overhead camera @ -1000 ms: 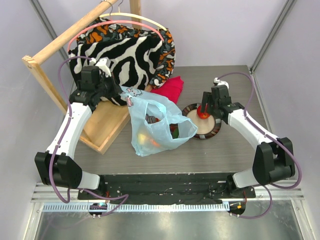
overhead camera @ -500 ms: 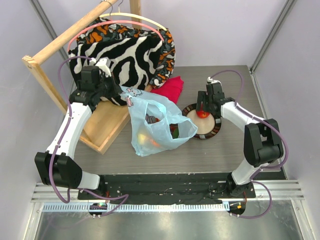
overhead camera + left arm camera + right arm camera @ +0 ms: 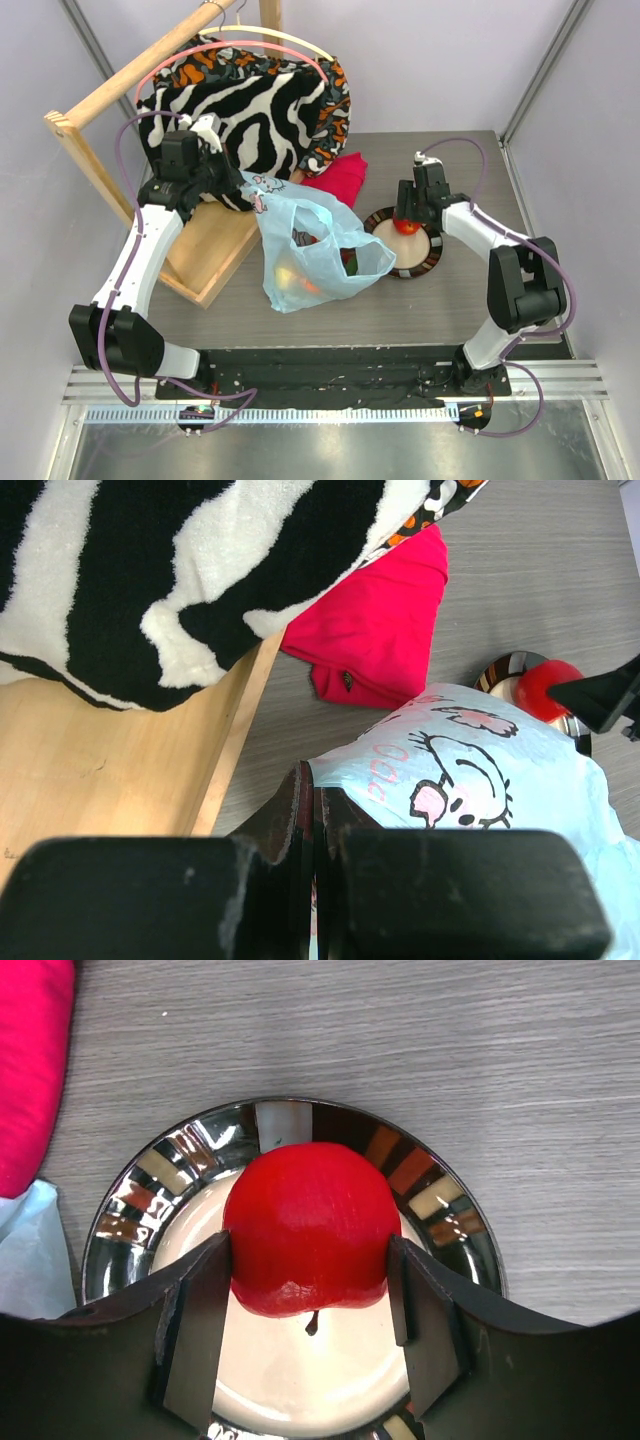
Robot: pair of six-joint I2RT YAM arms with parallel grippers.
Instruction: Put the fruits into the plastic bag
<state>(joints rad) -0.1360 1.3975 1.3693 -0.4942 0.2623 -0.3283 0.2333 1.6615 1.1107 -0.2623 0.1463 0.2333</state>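
Note:
The light-blue plastic bag (image 3: 320,255) (image 3: 480,780) stands open at mid-table, with yellow, orange and red fruits (image 3: 300,278) showing through it. My left gripper (image 3: 232,180) (image 3: 316,790) is shut on the bag's upper left edge and holds it up. A red apple (image 3: 308,1225) (image 3: 406,227) (image 3: 548,685) lies on the dark round plate (image 3: 450,1210) (image 3: 425,262) just right of the bag. My right gripper (image 3: 310,1280) (image 3: 405,225) is down over the plate, with one finger against each side of the apple.
A red cloth (image 3: 338,178) (image 3: 380,630) lies behind the bag and left of the plate. Zebra-striped fabric (image 3: 250,110) (image 3: 150,570) hangs over a wooden frame (image 3: 205,255) at the back left.
My right arm swung in and lowered its gripper round the apple on the plate, and the jaws narrowed onto it. The left gripper and bag stayed put.

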